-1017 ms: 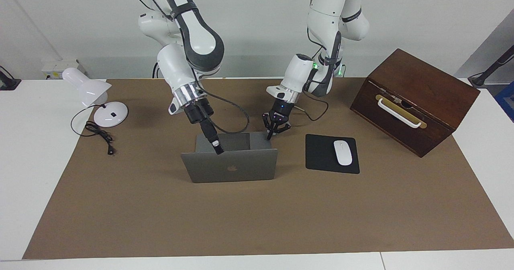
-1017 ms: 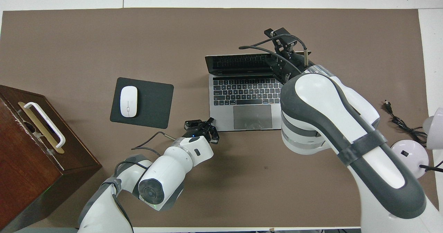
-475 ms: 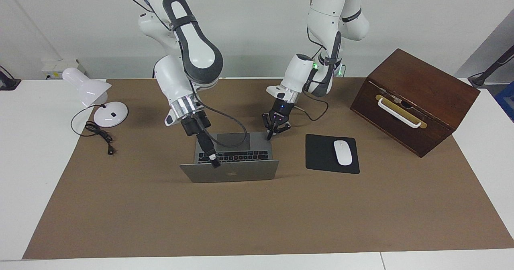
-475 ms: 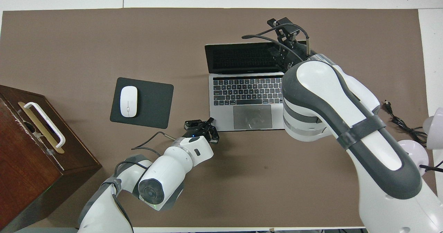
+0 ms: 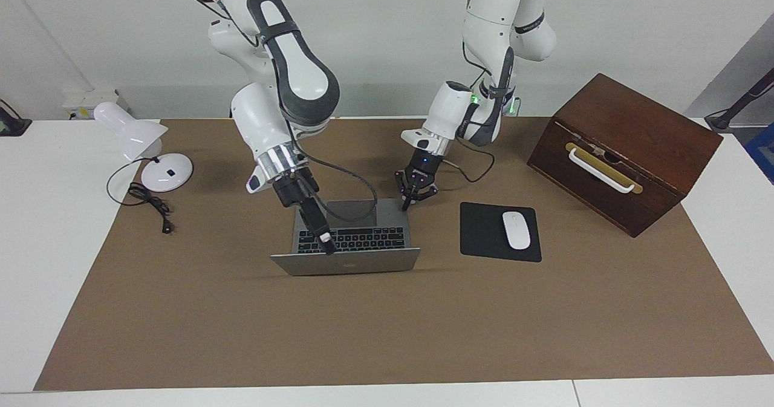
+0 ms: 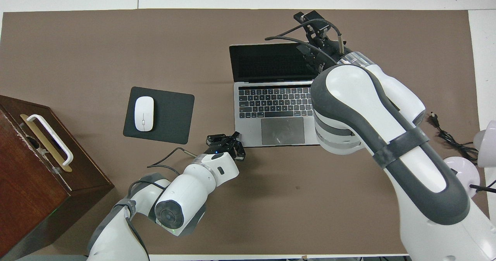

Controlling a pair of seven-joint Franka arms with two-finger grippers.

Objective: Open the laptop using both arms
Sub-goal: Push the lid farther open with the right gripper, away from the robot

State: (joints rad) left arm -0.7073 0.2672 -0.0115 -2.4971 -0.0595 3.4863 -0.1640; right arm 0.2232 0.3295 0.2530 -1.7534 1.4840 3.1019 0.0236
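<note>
While the laptop (image 5: 346,247) lies wide open, the right gripper (image 5: 327,247) meets its lid edge and the left gripper (image 5: 409,202) its base corner; I cannot tell either gripper's finger state.

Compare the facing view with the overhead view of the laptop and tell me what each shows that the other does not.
Only the facing view shows the back of the laptop lid, tilted far away from the robots, and the full desk lamp. Only the overhead view shows the dark screen. Both show the keyboard and trackpad, the right end effector at the lid's top edge, the left end effector at the base's corner nearest the robots, the mouse on its pad, and the wooden box.
</note>
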